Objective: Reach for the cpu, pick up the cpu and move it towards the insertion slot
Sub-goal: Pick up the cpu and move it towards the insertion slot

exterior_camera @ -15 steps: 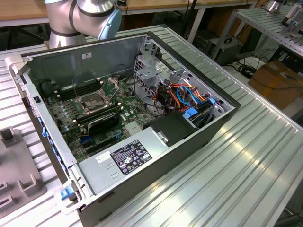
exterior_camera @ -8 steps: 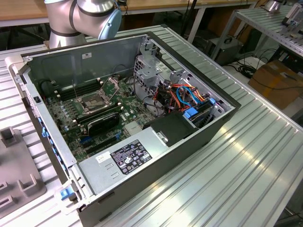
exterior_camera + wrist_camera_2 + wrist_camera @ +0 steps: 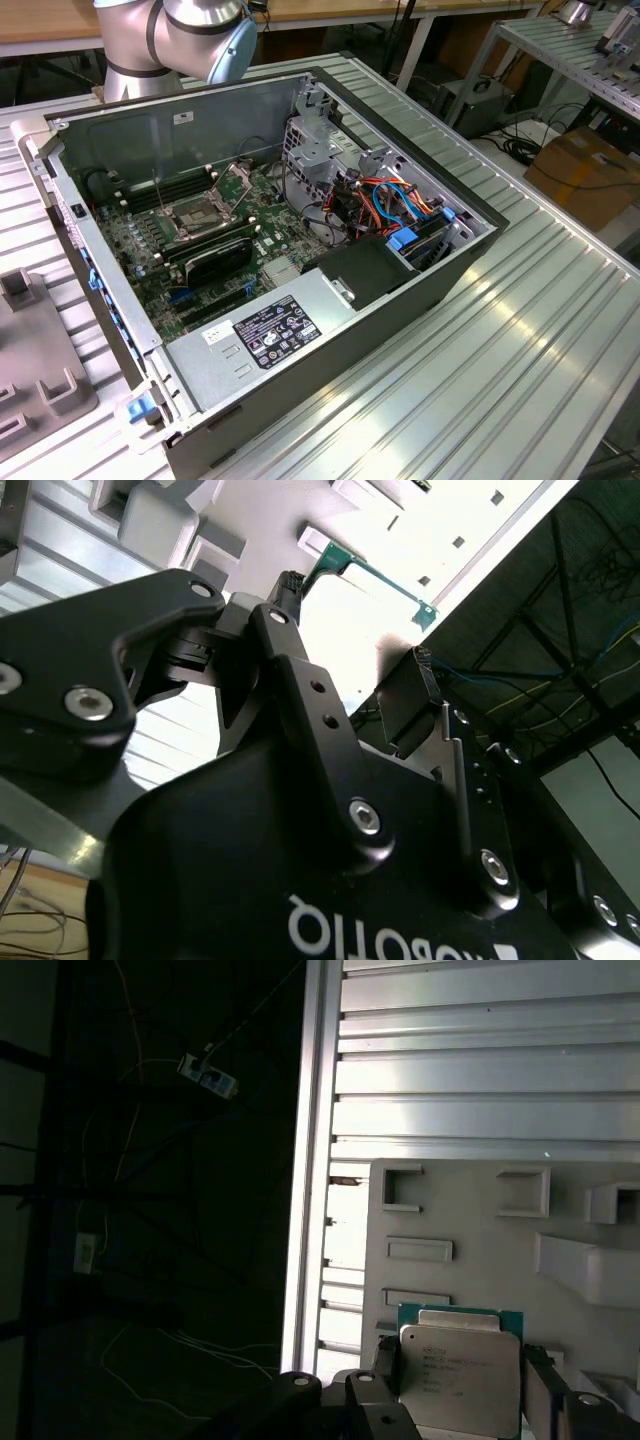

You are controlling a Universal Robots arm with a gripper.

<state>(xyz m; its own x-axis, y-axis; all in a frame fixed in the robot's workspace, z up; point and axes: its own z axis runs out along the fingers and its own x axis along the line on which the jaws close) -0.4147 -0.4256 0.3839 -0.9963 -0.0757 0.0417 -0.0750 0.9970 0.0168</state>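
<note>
The cpu is a flat square chip with a silver lid and a green rim. In the first wrist view it sits between my gripper's two dark fingertips, which press on its opposite edges, over a grey fixture plate. The second wrist view shows the gripper from behind, with the chip's green edge spanning the fingertips. The insertion slot, a silver-framed socket with a dark centre, lies on the motherboard inside the open case in the exterior view. The arm stands behind the case.
The case's metal walls rise around the motherboard. A black ribbed block and memory slots lie beside the socket. Cables and drive cages fill the case's right side in the exterior view. A grey fixture rests on the ribbed table at the left.
</note>
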